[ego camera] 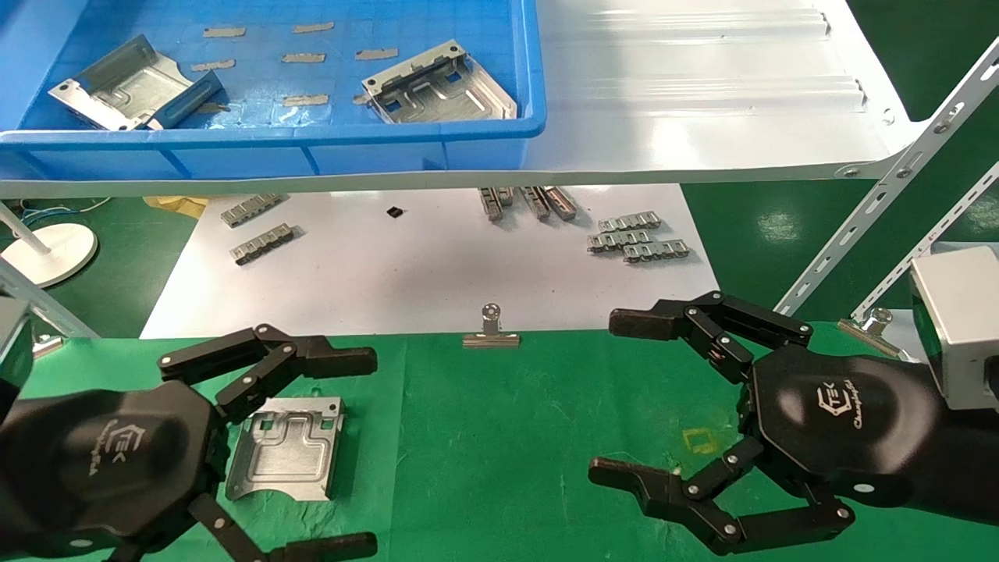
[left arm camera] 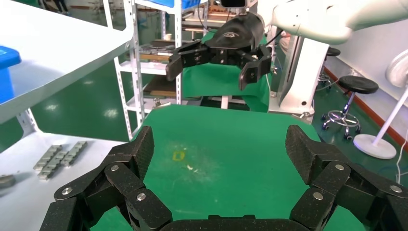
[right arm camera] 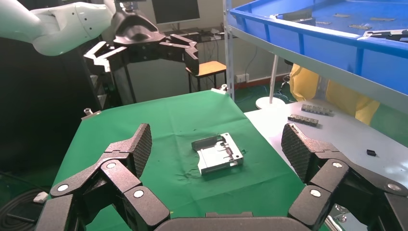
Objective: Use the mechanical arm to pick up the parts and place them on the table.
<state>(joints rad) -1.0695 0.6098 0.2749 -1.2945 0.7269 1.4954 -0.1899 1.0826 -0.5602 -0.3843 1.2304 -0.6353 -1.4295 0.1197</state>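
A green-clothed table (ego camera: 546,406) is lying under two black hands, a blue tray (ego camera: 531,78) sitting on the shelf above with two parts (ego camera: 439,86) inside. The left hand (ego camera: 234,437) is hovering with fingers spread, gripping nothing, just beside one part (ego camera: 287,446) lying flat on the cloth. The right hand (ego camera: 702,437) is hanging open and empty, well apart. The likely risk: thin, flat plates slipping from the fingertips in the tray.

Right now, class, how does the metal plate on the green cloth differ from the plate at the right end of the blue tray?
The plate on the green cloth lies flat on the table, beside the open left hand. The plate in the blue tray sits up on the white shelf, far from both hands, turned at another angle. Both are shiny stamped plates with square cutouts.
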